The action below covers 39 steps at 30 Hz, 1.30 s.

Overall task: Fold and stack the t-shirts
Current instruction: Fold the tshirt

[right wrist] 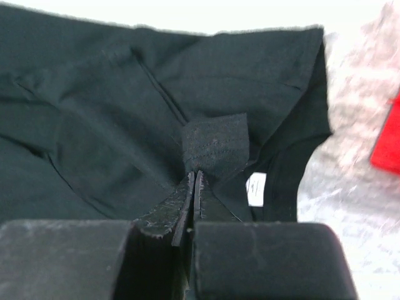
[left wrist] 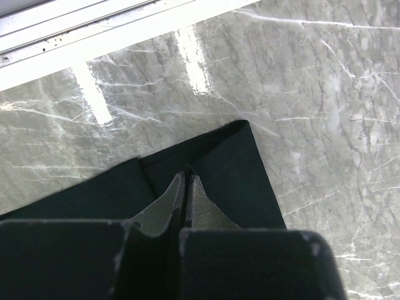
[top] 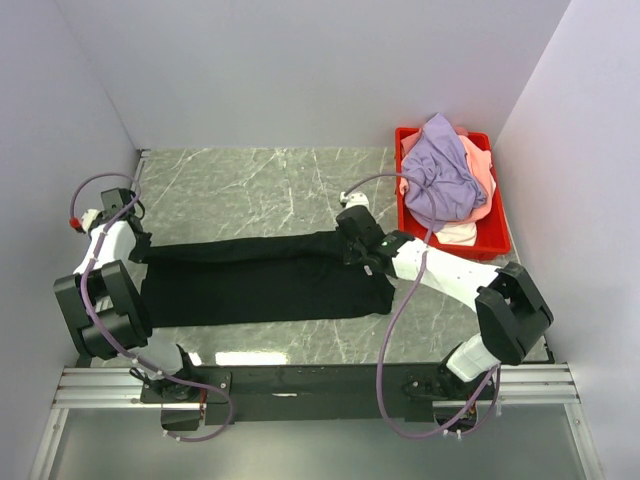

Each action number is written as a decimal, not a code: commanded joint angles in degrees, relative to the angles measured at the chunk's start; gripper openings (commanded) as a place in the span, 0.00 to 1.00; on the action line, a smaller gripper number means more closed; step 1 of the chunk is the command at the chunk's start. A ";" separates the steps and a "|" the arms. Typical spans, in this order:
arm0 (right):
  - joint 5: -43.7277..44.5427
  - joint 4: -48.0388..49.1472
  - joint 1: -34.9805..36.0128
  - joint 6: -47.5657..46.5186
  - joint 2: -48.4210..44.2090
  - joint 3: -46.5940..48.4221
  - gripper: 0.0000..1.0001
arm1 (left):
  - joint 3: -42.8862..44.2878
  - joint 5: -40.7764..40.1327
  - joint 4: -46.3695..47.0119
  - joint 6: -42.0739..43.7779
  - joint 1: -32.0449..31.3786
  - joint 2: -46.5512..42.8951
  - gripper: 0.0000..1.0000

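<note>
Across table [top: 250, 190] centre, black t-shirt [top: 260, 285] lay w/ long axis L–R, stretched btwn both arms. Left gripper [left wrist: 186, 186] pinched its L end; right gripper [right wrist: 195, 181] pinched a raised fold nr white label [right wrist: 256, 189]. Other t-shirts [top: 440, 175] sat in red bin [top: 500, 238].

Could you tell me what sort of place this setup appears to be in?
Probably a robotics lab cell, not a home: plain walls box in a marble-patterned table, both arms are mounted on a metal rail at its near edge, and a red bin holds spare shirts.
</note>
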 commanded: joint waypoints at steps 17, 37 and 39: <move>-12.63 -9.91 8.69 8.66 -8.59 -6.06 0.45 | 2.58 -4.01 -3.82 -3.55 0.67 -1.67 0.73; -29.25 -2.27 -3.70 1.19 11.60 12.57 0.79 | -0.57 12.26 7.42 2.77 -6.62 2.97 0.99; -29.43 -2.88 -3.79 0.92 13.71 13.54 0.79 | -1.19 11.73 7.16 3.30 -6.45 4.91 0.99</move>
